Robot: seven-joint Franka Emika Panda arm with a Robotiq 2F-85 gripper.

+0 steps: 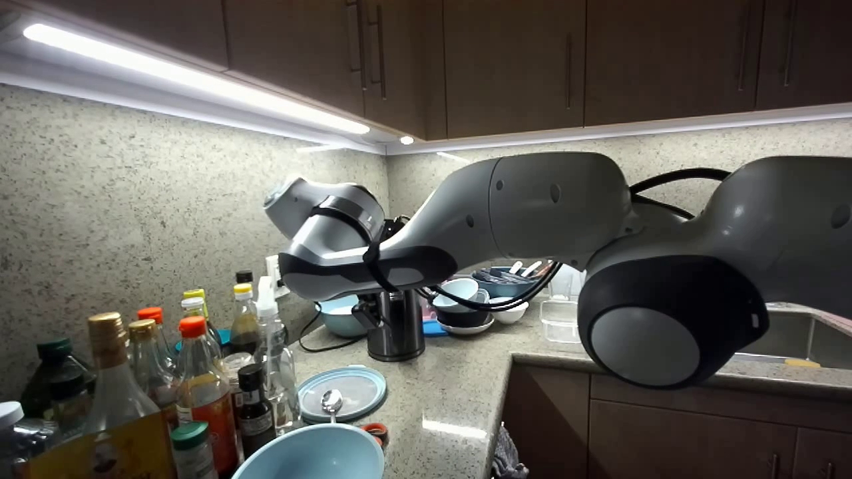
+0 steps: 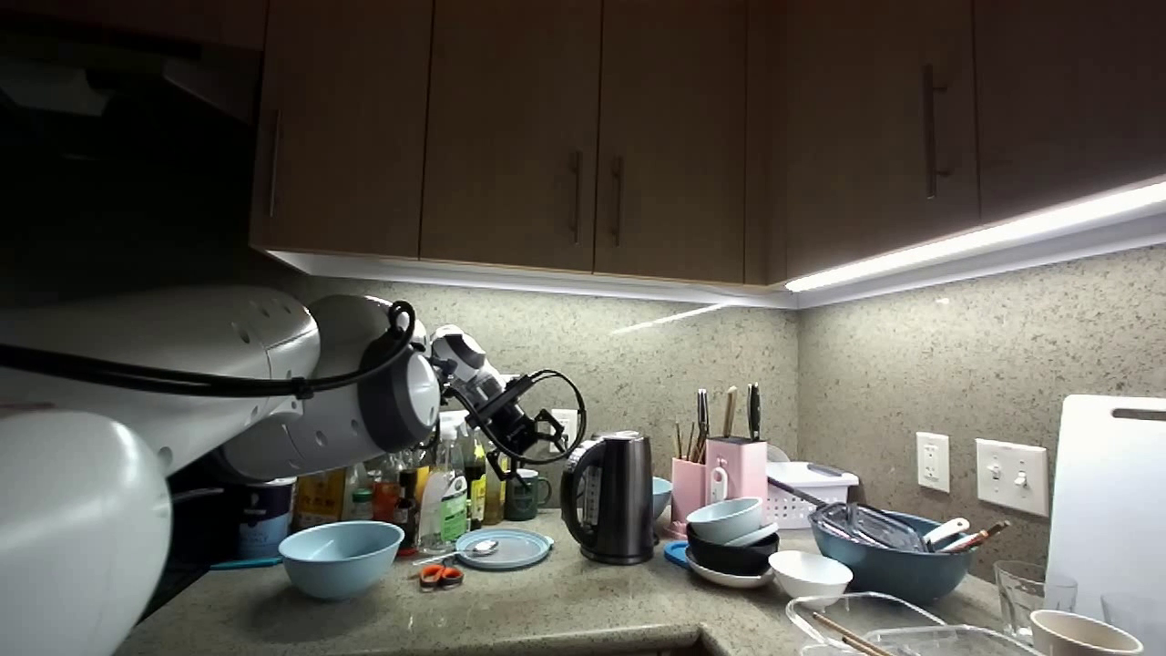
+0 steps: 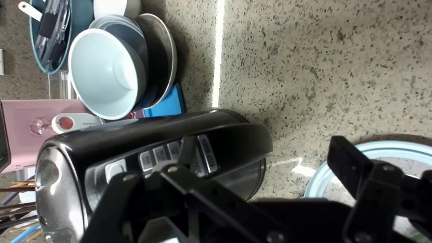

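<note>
My gripper is open beside a dark steel kettle, on the kettle's handle side. In the wrist view the gripper shows widely parted fingers with nothing held between them. One finger overlaps the kettle and its button panel; whether it touches cannot be told. The opposite finger lies over the rim of a light blue round lid. A spoon rests on that lid. In an exterior view the arm hides most of the gripper, while the kettle stands upright below.
A light blue bowl and orange-handled scissors sit near the lid. Several bottles line the wall, with a green mug close by. Stacked bowls and a pink knife block stand beyond the kettle. Cabinets hang overhead.
</note>
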